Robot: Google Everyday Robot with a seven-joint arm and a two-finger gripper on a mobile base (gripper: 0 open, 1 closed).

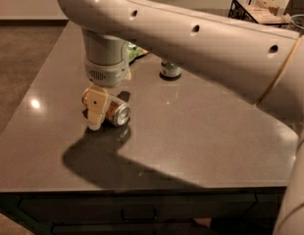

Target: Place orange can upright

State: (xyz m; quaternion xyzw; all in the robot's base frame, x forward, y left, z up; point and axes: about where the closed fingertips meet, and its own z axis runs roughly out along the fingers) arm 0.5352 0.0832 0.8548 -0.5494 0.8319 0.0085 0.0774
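The orange can lies on its side on the desk, silver end showing, its orange-brown body directly beneath the lowered tool, partly hidden by it.

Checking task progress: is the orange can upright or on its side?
On its side: the orange can lies horizontal, silver end facing the camera, with the gripper down over it.
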